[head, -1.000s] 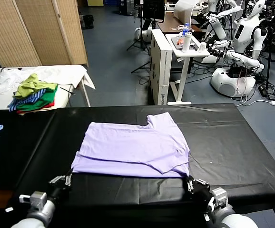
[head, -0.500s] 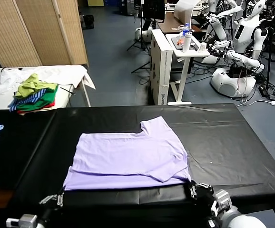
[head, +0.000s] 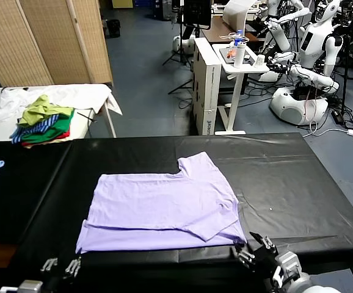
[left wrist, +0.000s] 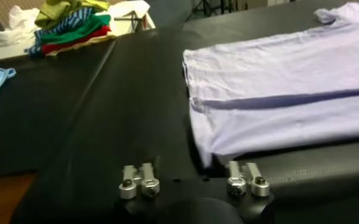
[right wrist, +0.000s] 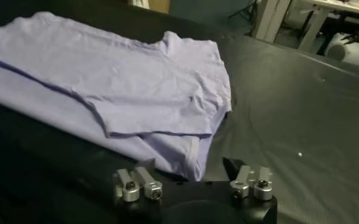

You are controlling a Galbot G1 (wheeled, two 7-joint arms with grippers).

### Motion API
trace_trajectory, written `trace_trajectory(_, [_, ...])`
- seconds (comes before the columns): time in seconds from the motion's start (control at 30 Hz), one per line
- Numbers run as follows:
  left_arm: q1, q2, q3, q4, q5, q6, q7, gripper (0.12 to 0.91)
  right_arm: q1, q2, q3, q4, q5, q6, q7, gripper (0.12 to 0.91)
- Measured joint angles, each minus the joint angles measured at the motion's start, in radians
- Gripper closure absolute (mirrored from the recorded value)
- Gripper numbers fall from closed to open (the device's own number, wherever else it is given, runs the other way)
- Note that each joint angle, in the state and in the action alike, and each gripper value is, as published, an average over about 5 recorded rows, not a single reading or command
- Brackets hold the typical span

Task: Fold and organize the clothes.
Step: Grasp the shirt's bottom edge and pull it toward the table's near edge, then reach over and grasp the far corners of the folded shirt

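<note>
On the black table [head: 298, 183], the lavender T-shirt [head: 164, 210] lies folded near the front edge. Left gripper [left wrist: 190, 182] and right gripper [right wrist: 193, 182] sit just beside its hem, jaws apart; a careless retreat might snag and undo the fold.

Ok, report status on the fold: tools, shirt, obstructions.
Left tool open, right tool open, both off the cloth at the near table edge. Lavender T-shirt lies flat, folded over, released. Nothing blocking on the black table.

Pale lavender T-shirt [head: 164, 210] folded flat on black table, one sleeve toward far edge.
</note>
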Motion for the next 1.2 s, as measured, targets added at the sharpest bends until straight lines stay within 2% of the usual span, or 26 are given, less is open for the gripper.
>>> trace_trajectory(0.03, [-0.002,0.003,-0.009,-0.005,-0.008,0.004,-0.001,0.152,0.009,-0.005,0.004,0.003,0.018,0.004,0.002,0.118])
trace_trajectory(0.13, [-0.02,0.018,-0.033,-0.02,-0.047,0.033,-0.015,0.127,0.052,-0.023,0.005,-0.003,0.07,0.024,0.004,0.118])
trace_trajectory(0.27, [-0.071,0.052,-0.054,-0.027,-0.103,0.116,-0.032,0.124,0.138,-0.044,-0.012,-0.034,0.116,0.036,0.002,0.118])
trace_trajectory(0.37, [-0.103,0.084,-0.069,-0.03,-0.141,0.17,-0.015,0.123,0.211,-0.057,-0.029,-0.066,0.141,0.034,-0.001,0.118])
trace_trajectory(0.57, [-0.105,0.133,-0.075,-0.058,-0.225,0.264,0.041,0.123,0.329,-0.074,-0.046,-0.134,0.162,0.032,-0.005,0.118])
trace_trajectory(0.67, [-0.108,0.143,-0.067,-0.067,-0.245,0.274,0.044,0.123,0.366,-0.071,-0.053,-0.165,0.166,0.031,-0.005,0.118])
trace_trajectory(0.87, [-0.171,0.171,-0.05,-0.044,-0.366,0.258,0.0,0.123,0.438,-0.049,-0.08,-0.226,0.198,0.023,-0.002,0.118])
trace_trajectory(1.07, [-0.348,0.231,-0.004,0.053,-0.516,0.25,-0.045,0.123,0.532,-0.015,-0.137,-0.293,0.22,0.003,0.006,0.118])
trace_trajectory(1.2, [-0.483,0.278,0.037,0.152,-0.585,0.251,-0.058,0.123,0.626,0.006,-0.206,-0.35,0.239,-0.002,0.01,0.118])
